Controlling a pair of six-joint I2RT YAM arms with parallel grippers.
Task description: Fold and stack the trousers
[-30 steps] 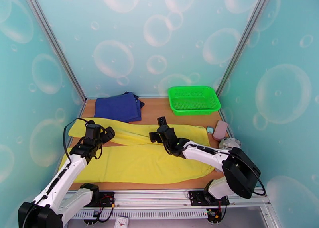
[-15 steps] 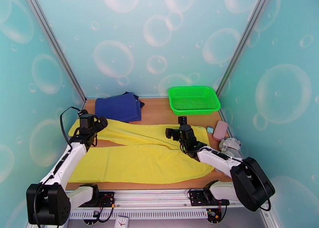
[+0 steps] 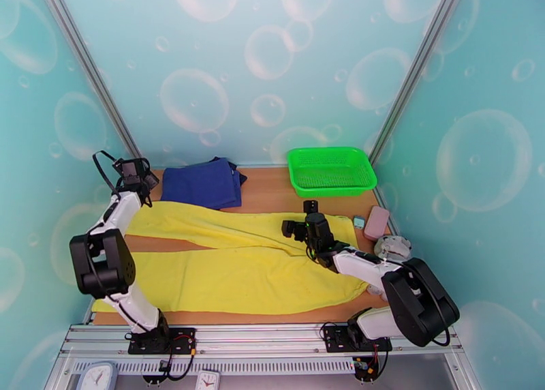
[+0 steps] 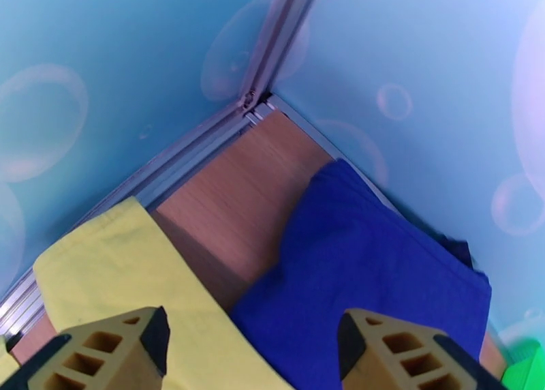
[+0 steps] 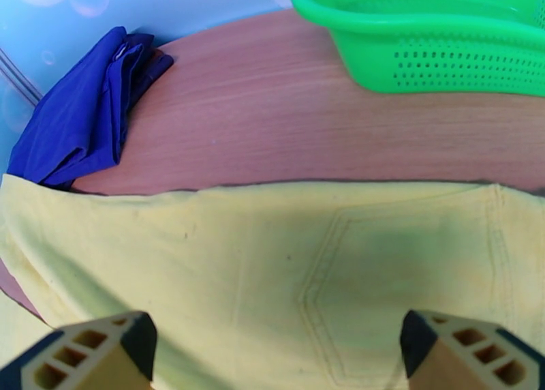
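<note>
The yellow trousers (image 3: 231,268) lie spread flat on the wooden table, legs pointing left and waist at the right. My left gripper (image 3: 139,176) hangs over the far left corner, above the cuff of the far leg (image 4: 102,275). Its tan fingers (image 4: 102,347) stand apart with nothing between them. My right gripper (image 3: 300,217) hovers over the far part of the waist. It is open wide, and a stitched back pocket (image 5: 381,275) lies below its fingers (image 5: 88,354). Neither gripper touches the cloth.
A folded navy blue garment (image 3: 203,183) lies at the back left, right beside the far cuff. A green basket (image 3: 332,170) stands at the back right. A pink object (image 3: 376,222) and small items sit by the right wall. Bubble-print walls enclose the table on three sides.
My left arm has swung from over the far leg out to the far left corner, and its jaws have narrowed a little. My right gripper shifted right along the waist, then held still.
</note>
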